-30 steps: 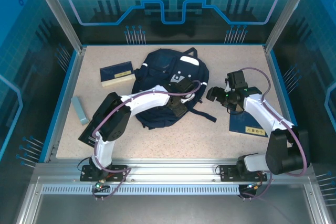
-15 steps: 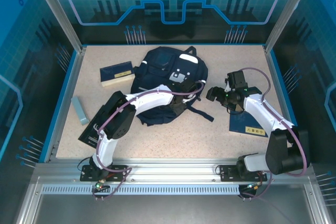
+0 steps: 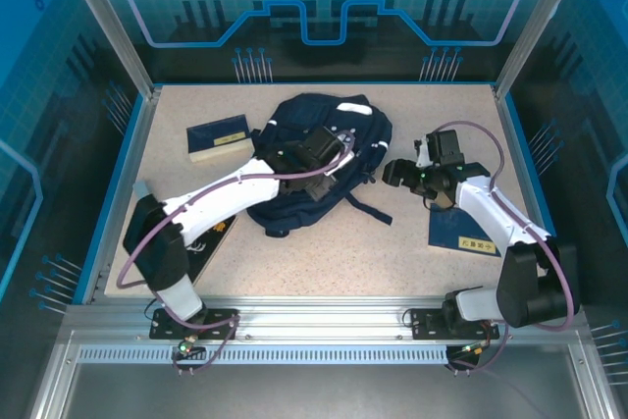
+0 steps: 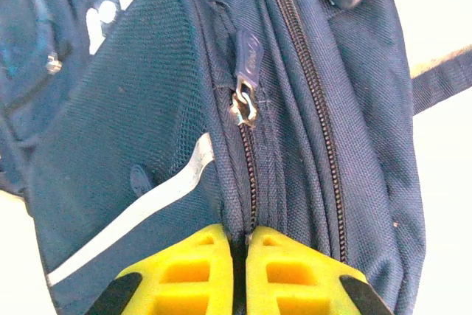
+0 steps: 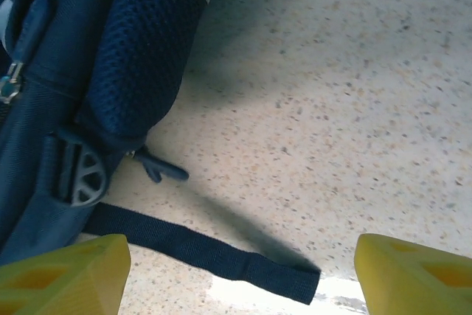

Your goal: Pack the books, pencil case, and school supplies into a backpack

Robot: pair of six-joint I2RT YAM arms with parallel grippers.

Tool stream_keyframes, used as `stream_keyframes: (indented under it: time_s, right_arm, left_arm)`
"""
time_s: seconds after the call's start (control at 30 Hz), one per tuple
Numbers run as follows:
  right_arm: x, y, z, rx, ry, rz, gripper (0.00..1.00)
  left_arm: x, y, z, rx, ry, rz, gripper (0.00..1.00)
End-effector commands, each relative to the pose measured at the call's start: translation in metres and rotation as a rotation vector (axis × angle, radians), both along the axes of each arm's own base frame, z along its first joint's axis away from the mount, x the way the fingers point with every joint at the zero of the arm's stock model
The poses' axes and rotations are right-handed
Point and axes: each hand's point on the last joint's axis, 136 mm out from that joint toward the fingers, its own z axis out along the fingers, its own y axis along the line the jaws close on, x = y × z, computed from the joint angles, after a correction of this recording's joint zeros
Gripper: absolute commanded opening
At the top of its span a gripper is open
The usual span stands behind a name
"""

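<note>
The navy backpack (image 3: 339, 130) lies mid-table, bunched up. My left gripper (image 3: 312, 156) sits on it, shut on a fold of its fabric beside a zipper seam (image 4: 249, 182), just below the zipper pull (image 4: 247, 101); the yellow fingertips (image 4: 203, 256) nearly meet. My right gripper (image 3: 397, 172) hovers open over bare table just right of the backpack (image 5: 88, 71), above a loose strap end (image 5: 243, 262). One navy book (image 3: 218, 137) lies far left, another (image 3: 464, 233) under my right arm, a third (image 3: 211, 242) beneath my left arm. The pencil case's tip (image 3: 139, 186) peeks past my left elbow.
A blue rim (image 3: 123, 183) and metal frame posts enclose the speckled tabletop (image 3: 392, 252). A black buckle (image 5: 77, 175) hangs at the backpack's side.
My left gripper has closed on the backpack fabric and the arm has swung left and away, turning and bunching the backpack. My right gripper has shifted slightly left and narrowed a little.
</note>
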Motion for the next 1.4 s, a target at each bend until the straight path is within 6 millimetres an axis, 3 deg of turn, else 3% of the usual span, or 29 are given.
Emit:
stream_keyframes:
  time_s: [0.0,0.2,0.3,0.43,0.53,0.57,0.97,1.2,1.37]
  right_arm:
    - [0.004,0.019,0.028,0.050,-0.155,0.160,0.78]
    - [0.004,0.045,0.052,0.125,-0.282,0.308,0.71]
    - [0.000,0.055,0.051,0.155,-0.306,0.364,0.64]
    - [0.003,0.066,0.057,0.196,-0.343,0.413,0.62]
    - [0.009,0.067,0.047,0.191,-0.318,0.409,0.61]
    - [0.016,0.069,0.057,0.194,-0.343,0.414,0.61]
    - [0.048,0.085,0.052,0.213,-0.357,0.468,0.50]
    - [0.044,0.092,0.032,0.226,-0.305,0.494,0.41]
    - [0.038,0.090,0.027,0.216,-0.292,0.491,0.23]
  left_arm:
    - [0.018,0.008,0.063,-0.144,-0.171,0.047,0.00]
    - [0.019,0.018,0.101,-0.267,-0.235,0.083,0.00]
    - [0.020,0.022,0.113,-0.308,-0.251,0.097,0.00]
    - [0.019,0.023,0.119,-0.347,-0.251,0.100,0.00]
    - [0.019,0.024,0.119,-0.350,-0.249,0.103,0.00]
    - [0.019,0.025,0.120,-0.353,-0.249,0.103,0.00]
    - [0.023,0.028,0.115,-0.371,-0.242,0.134,0.00]
    - [0.023,0.029,0.114,-0.380,-0.235,0.148,0.00]
    - [0.025,0.028,0.112,-0.382,-0.232,0.156,0.00]
